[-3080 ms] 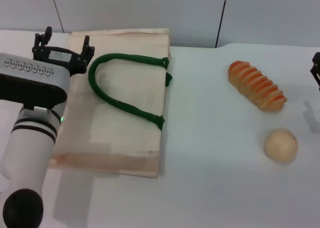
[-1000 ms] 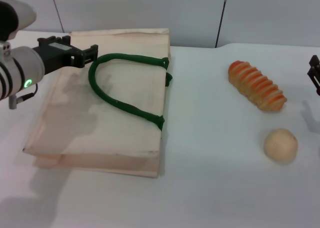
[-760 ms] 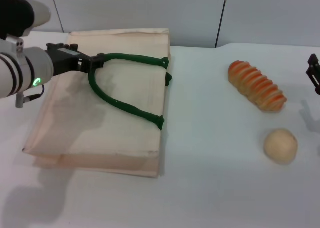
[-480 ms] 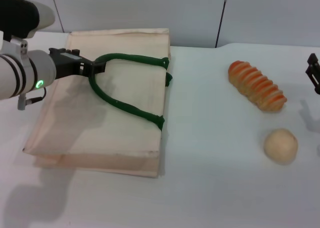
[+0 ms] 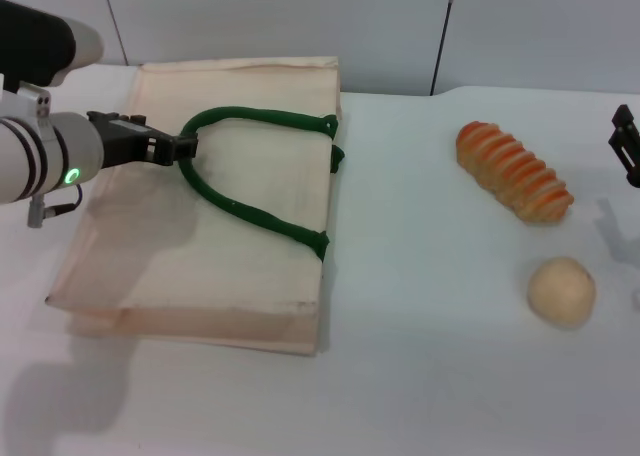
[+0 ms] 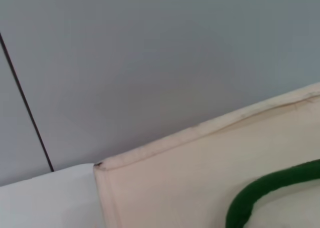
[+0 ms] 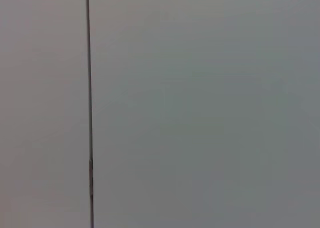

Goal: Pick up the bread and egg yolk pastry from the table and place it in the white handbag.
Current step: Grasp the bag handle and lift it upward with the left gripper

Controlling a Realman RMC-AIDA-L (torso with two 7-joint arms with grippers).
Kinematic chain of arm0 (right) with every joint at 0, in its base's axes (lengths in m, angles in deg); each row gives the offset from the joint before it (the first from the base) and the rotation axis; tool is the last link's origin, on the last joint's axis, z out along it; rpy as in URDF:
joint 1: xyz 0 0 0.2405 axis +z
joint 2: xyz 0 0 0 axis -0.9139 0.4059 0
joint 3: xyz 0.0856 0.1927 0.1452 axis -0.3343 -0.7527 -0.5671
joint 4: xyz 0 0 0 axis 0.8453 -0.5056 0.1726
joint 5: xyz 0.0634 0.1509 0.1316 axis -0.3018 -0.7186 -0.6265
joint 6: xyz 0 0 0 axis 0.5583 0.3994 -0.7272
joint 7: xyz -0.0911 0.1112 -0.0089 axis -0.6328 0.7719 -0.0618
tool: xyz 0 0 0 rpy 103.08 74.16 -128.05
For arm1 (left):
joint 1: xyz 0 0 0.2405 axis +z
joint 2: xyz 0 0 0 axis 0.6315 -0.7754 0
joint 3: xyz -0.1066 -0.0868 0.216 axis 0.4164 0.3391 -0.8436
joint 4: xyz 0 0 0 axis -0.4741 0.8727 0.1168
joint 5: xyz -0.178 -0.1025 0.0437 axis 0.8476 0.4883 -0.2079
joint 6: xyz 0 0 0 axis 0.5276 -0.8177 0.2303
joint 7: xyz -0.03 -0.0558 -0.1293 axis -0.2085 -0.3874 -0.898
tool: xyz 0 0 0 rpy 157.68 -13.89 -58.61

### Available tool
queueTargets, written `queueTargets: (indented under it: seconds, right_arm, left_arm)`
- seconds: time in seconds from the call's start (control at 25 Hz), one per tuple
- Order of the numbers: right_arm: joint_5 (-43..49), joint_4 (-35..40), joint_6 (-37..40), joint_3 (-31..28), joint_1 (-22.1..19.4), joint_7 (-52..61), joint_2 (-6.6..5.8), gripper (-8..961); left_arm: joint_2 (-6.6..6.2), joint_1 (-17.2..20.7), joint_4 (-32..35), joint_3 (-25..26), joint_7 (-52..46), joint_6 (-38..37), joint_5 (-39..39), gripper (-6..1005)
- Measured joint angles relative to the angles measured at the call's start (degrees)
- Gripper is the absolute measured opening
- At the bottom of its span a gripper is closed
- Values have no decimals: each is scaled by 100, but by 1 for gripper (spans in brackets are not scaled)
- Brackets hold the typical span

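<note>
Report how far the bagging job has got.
Nothing is bagged yet: the bread and pastry lie on the table. The left end effector is at the green handle of the flat handbag. The right end effector waits at the table's right edge.

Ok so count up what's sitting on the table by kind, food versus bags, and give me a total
Food items: 2, the orange-and-tan striped ridged bread loaf and the smooth round pale tan egg yolk pastry ball.
Bags: 1, the flat cream-white fabric handbag with dark green handles.
Total: 3.
</note>
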Motion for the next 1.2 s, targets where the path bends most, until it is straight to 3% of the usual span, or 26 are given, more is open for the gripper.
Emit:
queueTargets:
  seconds: [0.48, 1.2]
  right_arm:
    - [0, 8, 0, 0, 17, 3, 0, 730]
    - [17, 18, 0, 0, 17, 3, 0, 730]
  left_arm:
    - [4, -378, -357, -48, 3, -45, -4, 744]
    - [13, -469, -661, -51, -2, -113, 26, 727]
